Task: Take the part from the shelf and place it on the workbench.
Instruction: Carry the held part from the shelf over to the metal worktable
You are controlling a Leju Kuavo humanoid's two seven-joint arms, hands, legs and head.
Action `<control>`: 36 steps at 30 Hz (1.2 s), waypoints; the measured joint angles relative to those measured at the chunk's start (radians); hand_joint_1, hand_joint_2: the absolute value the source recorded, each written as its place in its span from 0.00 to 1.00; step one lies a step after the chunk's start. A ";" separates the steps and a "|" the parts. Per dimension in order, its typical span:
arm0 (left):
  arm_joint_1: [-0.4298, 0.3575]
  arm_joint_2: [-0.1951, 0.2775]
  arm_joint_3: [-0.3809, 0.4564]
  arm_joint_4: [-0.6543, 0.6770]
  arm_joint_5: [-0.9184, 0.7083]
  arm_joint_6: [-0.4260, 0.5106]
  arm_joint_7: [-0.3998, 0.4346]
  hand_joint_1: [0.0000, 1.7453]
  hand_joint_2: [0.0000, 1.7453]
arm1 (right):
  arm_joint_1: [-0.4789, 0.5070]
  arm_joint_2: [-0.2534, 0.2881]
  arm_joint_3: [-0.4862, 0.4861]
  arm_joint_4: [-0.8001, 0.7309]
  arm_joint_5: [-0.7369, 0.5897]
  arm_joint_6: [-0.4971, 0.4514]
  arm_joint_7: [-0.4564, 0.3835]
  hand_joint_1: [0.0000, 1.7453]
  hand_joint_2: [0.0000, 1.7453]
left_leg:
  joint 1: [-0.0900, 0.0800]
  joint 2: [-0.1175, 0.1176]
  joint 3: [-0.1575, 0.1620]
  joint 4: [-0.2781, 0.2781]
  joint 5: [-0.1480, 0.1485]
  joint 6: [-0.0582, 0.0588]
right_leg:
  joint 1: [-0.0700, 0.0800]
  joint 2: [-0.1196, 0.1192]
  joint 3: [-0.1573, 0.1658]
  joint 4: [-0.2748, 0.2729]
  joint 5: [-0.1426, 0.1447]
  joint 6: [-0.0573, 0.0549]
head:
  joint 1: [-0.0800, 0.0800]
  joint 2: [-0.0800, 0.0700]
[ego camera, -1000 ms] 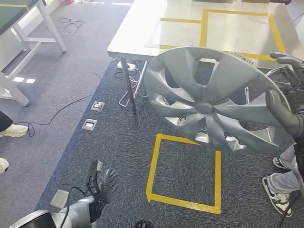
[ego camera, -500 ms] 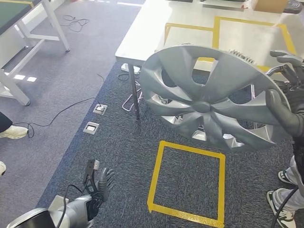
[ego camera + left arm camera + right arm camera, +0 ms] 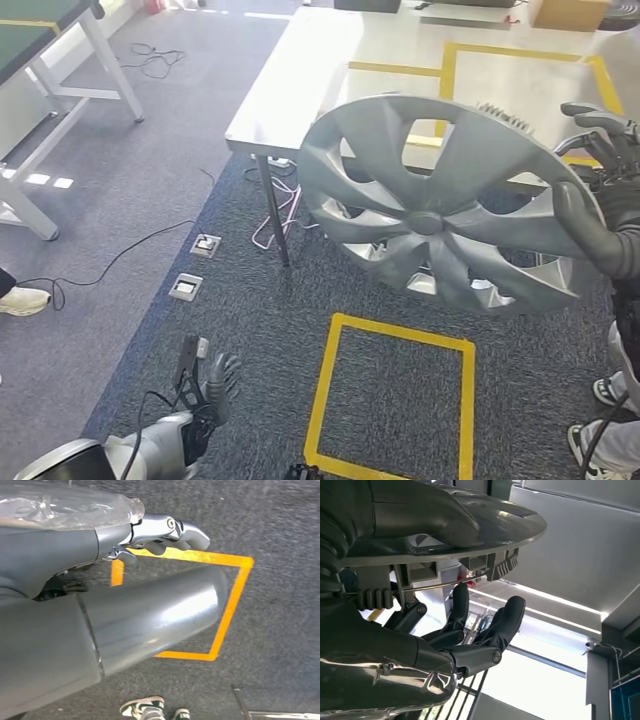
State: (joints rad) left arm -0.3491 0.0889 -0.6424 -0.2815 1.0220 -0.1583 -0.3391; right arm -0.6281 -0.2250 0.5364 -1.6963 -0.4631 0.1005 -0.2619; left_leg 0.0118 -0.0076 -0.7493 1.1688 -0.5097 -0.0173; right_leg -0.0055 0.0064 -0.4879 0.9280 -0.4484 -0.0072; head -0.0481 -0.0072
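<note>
One right robot hand (image 3: 596,215) grips the silver wheel cover (image 3: 438,200) by its rim, above the floor in front of the workbench (image 3: 317,70).

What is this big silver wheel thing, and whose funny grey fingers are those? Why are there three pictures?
These are a robot's own eyes. One camera sits high on its body and looks down; two more sit at its wrists, so those pictures look tipped over.

The silver wheel thing is a hubcap, a cover for a car wheel. The robot's right hand holds it by the rim, thumb on top and fingers underneath.

The left hand hangs low over the carpet, fingers apart, holding nothing.

Ahead stands a white workbench with yellow tape marked on it. There is a yellow tape square on the floor too. The sneakers belong to a person standing nearby.
</note>
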 joint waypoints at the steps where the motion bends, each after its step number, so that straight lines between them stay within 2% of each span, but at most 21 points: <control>1: 0.000 0.001 0.000 0.000 0.000 0.000 0.000 0.00 0.00 | -0.001 0.002 0.000 0.003 0.000 0.000 0.000 1.00 1.00 | 0.002 0.002 0.017 -0.076 0.065 0.000 | 0.000 0.000 0.014 0.000 -0.015 0.004 | 0.000 0.000; 3: 0.001 0.003 0.000 0.000 0.000 0.000 0.000 0.00 0.00 | -0.005 0.006 0.002 0.007 0.000 0.000 -0.001 1.00 1.00 | 0.001 0.006 0.043 -0.190 0.174 0.004 | 0.002 0.002 0.033 0.005 -0.045 0.015 | 0.001 0.000; 4: 0.002 0.004 0.000 0.000 0.000 0.000 0.001 0.00 0.00 | -0.008 0.007 0.003 0.009 0.000 0.000 -0.002 1.00 1.00 | 0.001 0.006 0.049 -0.214 0.202 0.008 | 0.003 0.004 0.041 0.009 -0.054 0.022 | 0.001 0.000; 7: -0.001 0.003 0.000 0.000 0.000 0.000 0.001 0.00 0.00 | -0.014 0.011 0.004 0.014 0.002 0.000 -0.002 1.00 1.00 | -0.002 0.002 0.073 -0.218 0.193 0.027 | 0.000 0.005 0.043 0.054 -0.056 0.036 | 0.002 0.000; 9: -0.005 0.003 0.000 0.000 0.000 -0.001 0.001 0.00 0.00 | -0.017 0.012 0.004 0.017 0.003 0.000 -0.002 1.00 1.00 | -0.004 0.001 0.095 -0.218 0.176 0.039 | -0.004 0.002 -0.004 0.142 -0.065 0.039 | 0.004 0.000; 12: -0.004 0.005 -0.001 0.000 0.000 -0.002 0.001 0.00 0.00 | -0.017 0.013 0.006 0.022 0.003 0.000 -0.003 1.00 1.00 | -0.008 -0.002 0.132 -0.218 0.143 0.049 | -0.003 0.000 -0.124 0.308 -0.150 0.044 | 0.005 0.000; 14: -0.001 0.004 -0.001 0.000 -0.001 -0.003 0.001 0.00 0.00 | -0.014 0.013 0.006 0.027 0.003 0.000 -0.003 1.00 1.00 | -0.011 -0.006 0.168 -0.218 0.115 0.051 | -0.003 0.000 -0.172 0.324 -0.199 0.043 | 0.006 0.000; 15: -0.001 0.004 -0.001 0.000 -0.001 -0.003 0.001 0.00 0.00 | -0.013 0.013 0.006 0.029 0.003 0.000 -0.003 1.00 1.00 | -0.013 -0.008 0.188 -0.218 0.100 0.050 | -0.002 0.000 -0.177 0.289 -0.189 0.039 | 0.006 0.000; 16: -0.001 0.003 -0.001 0.000 -0.002 -0.003 0.001 0.00 0.00 | -0.013 0.013 0.006 0.030 0.003 0.000 -0.003 1.00 1.00 | -0.014 -0.009 0.209 -0.218 0.085 0.050 | 0.001 0.000 -0.174 0.232 -0.145 0.032 | 0.006 0.000; 18: -0.002 0.002 -0.001 0.001 -0.003 -0.003 0.001 0.00 0.00 | -0.015 0.013 0.005 0.033 0.003 -0.001 -0.004 1.00 1.00 | -0.017 -0.012 0.243 -0.218 0.057 0.046 | 0.010 0.000 -0.167 0.094 0.018 0.016 | 0.008 0.000; 19: -0.002 0.001 -0.002 0.001 -0.004 -0.003 0.001 0.00 0.00 | -0.015 0.013 0.005 0.034 0.003 -0.001 -0.004 1.00 1.00 | -0.018 -0.013 0.252 -0.219 0.045 0.042 | 0.014 0.000 -0.161 0.047 0.079 0.010 | 0.010 0.000; 20: -0.003 0.000 -0.002 0.001 -0.004 -0.003 0.002 0.00 0.00 | -0.016 0.013 0.005 0.035 0.003 -0.001 -0.004 1.00 1.00 | -0.019 -0.014 0.258 -0.219 0.038 0.037 | 0.017 0.001 -0.158 0.019 0.116 0.006 | 0.012 0.000; 23: -0.006 -0.002 -0.002 0.001 -0.006 -0.003 0.001 0.00 0.00 | -0.017 0.014 0.005 0.035 0.004 0.000 -0.004 1.00 1.00 | -0.019 -0.013 0.269 -0.209 0.028 0.023 | 0.016 0.001 -0.132 0.007 0.103 -0.006 | 0.012 0.000; 25: -0.009 -0.002 -0.002 0.001 -0.006 -0.003 0.001 0.00 0.00 | -0.019 0.015 0.004 0.036 0.004 0.000 -0.004 1.00 1.00 | -0.018 -0.009 0.230 -0.130 0.019 0.014 | 0.013 0.001 -0.108 0.004 0.091 -0.013 | 0.010 0.000; 28: -0.006 0.000 -0.003 0.001 -0.004 -0.002 0.001 0.00 0.00 | -0.018 0.016 0.004 0.037 0.004 0.001 -0.004 1.00 1.00 | -0.013 -0.003 0.086 0.057 -0.046 0.003 | 0.013 0.004 -0.079 0.003 0.062 -0.019 | 0.005 0.000; 30: -0.003 -0.001 -0.003 0.001 -0.004 -0.002 0.001 0.00 0.00 | -0.016 0.016 0.005 0.037 0.005 0.002 -0.004 1.00 1.00 | -0.012 -0.002 0.029 0.077 -0.077 0.000 | 0.014 0.006 -0.053 0.004 0.038 -0.018 | 0.003 0.000; 31: -0.003 -0.001 -0.003 0.001 -0.005 -0.002 0.001 0.00 0.00 | -0.016 0.016 0.005 0.038 0.005 0.003 -0.004 1.00 1.00 | -0.012 -0.002 0.028 0.036 -0.058 0.002 | 0.015 0.006 -0.038 0.005 0.026 -0.018 | 0.002 0.000; 32: -0.003 -0.001 -0.003 0.001 -0.005 -0.001 0.001 0.00 0.00 | -0.016 0.016 0.006 0.039 0.006 0.004 -0.004 1.00 1.00 | -0.013 -0.002 0.041 -0.033 -0.008 0.005 | 0.015 0.006 -0.020 0.005 0.012 -0.016 | 0.002 0.000; 33: -0.003 0.000 -0.003 0.001 -0.005 -0.001 0.001 0.00 0.00 | -0.016 0.016 0.006 0.040 0.006 0.004 -0.004 1.00 1.00 | -0.014 -0.002 0.058 -0.110 0.064 0.011 | 0.016 0.006 -0.008 0.006 -0.002 -0.014 | 0.002 0.000; 35: -0.003 0.001 -0.003 0.001 -0.004 0.000 0.002 0.00 0.00 | -0.018 0.017 0.006 0.042 0.006 0.005 -0.004 1.00 1.00 | -0.020 -0.002 0.086 -0.211 0.161 0.025 | 0.018 0.010 0.011 0.008 -0.027 -0.006 | 0.005 0.000; 36: -0.003 0.002 -0.003 0.001 -0.004 0.001 0.002 0.00 0.00 | -0.019 0.018 0.006 0.043 0.006 0.006 -0.004 1.00 1.00 | -0.022 -0.002 0.090 -0.223 0.177 0.030 | 0.019 0.012 0.015 0.011 -0.033 -0.002 | 0.006 0.000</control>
State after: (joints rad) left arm -0.3524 0.0908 -0.6457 -0.2801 1.0184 -0.1571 -0.3367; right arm -0.6467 -0.2072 0.5428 -1.6529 -0.4575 0.1060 -0.2659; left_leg -0.0099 -0.0093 -0.6597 0.9455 -0.3326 0.0132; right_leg 0.0134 0.0188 -0.4730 0.9385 -0.4818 -0.0088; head -0.0422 -0.0072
